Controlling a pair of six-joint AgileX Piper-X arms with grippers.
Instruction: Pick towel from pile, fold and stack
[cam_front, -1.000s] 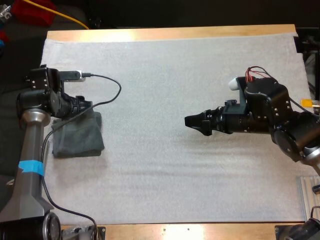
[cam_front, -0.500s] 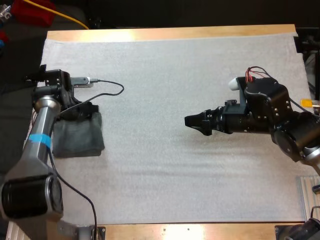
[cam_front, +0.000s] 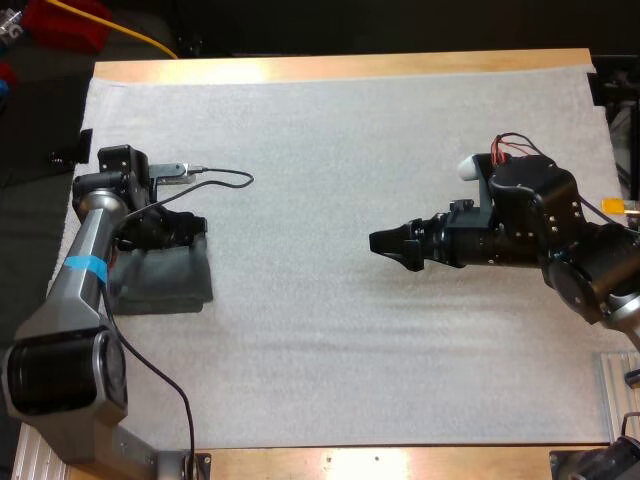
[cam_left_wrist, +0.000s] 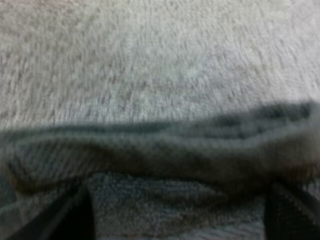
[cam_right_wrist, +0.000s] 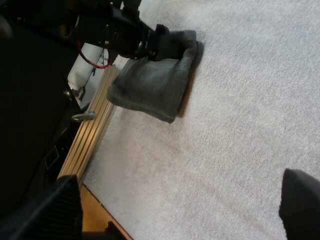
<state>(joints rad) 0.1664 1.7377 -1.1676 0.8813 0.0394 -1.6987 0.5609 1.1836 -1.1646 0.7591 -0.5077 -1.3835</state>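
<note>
A dark grey-green folded towel (cam_front: 160, 282) lies flat at the left edge of the white mat (cam_front: 330, 150). My left gripper (cam_front: 176, 228) sits low at the towel's far edge, its fingers spread wide. Up close, the towel's thick folded edge (cam_left_wrist: 165, 155) runs across between the two fingers (cam_left_wrist: 75, 215). My right gripper (cam_front: 392, 250) hovers open over the middle of the mat, pointing left toward the towel with nothing in it. From the right wrist, the towel (cam_right_wrist: 150, 90) is seen with the left gripper (cam_right_wrist: 165, 42) at its edge.
An aluminium rail (cam_right_wrist: 87, 135) and the wooden table edge (cam_right_wrist: 100, 215) run along the mat's side just beyond the towel. Bare mat stretches between the towel and my right gripper. A yellow cable (cam_front: 140, 35) lies off the table's far left.
The left arm swung and its gripper slid a little right and down onto the towel's far edge, which shifted slightly. The right arm has not moved.
</note>
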